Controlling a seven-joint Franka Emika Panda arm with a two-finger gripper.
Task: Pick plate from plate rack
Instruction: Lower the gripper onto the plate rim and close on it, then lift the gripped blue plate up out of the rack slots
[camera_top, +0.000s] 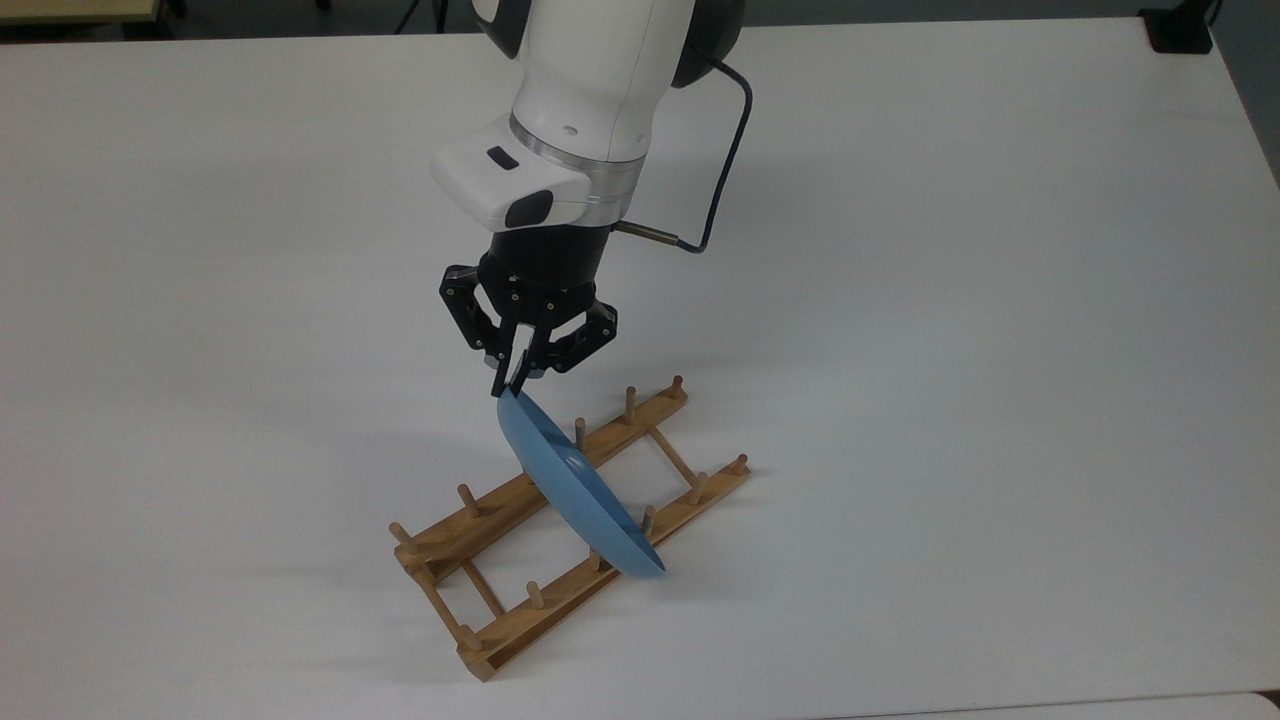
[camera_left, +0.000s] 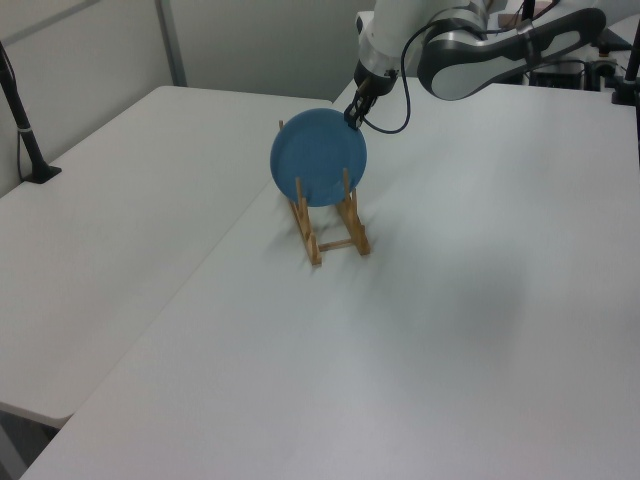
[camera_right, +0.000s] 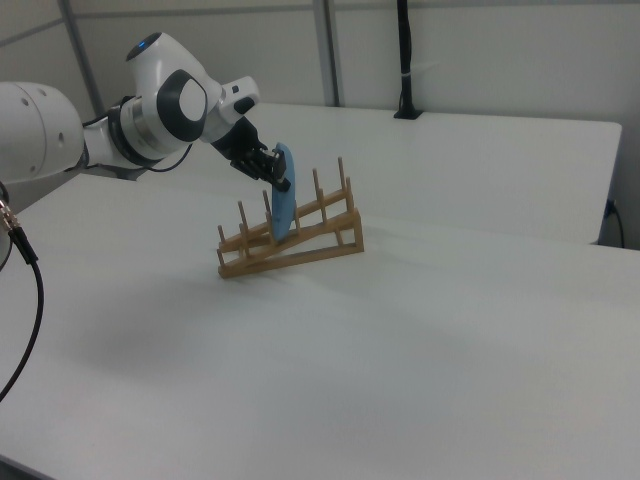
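Pinching the upper rim of the round, shallow, light-blue plate (camera_top: 575, 480), the black two-finger gripper (camera_top: 512, 384) has its fingers drawn nearly together on that edge. Directly below the gripper, the plate stands on edge in the low light-brown wooden plate rack (camera_top: 480, 590), leaning between its upright pegs on the white table (camera_top: 950, 350). Its surface is plain, with a raised rim. No writing is legible.

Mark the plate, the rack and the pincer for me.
plate (camera_top: 570, 480): top view, middle of its blue face.
rack (camera_top: 500, 638): top view, near rail, close to its end.
pincer (camera_top: 512, 378): top view, between its fingertips at the plate's top rim.
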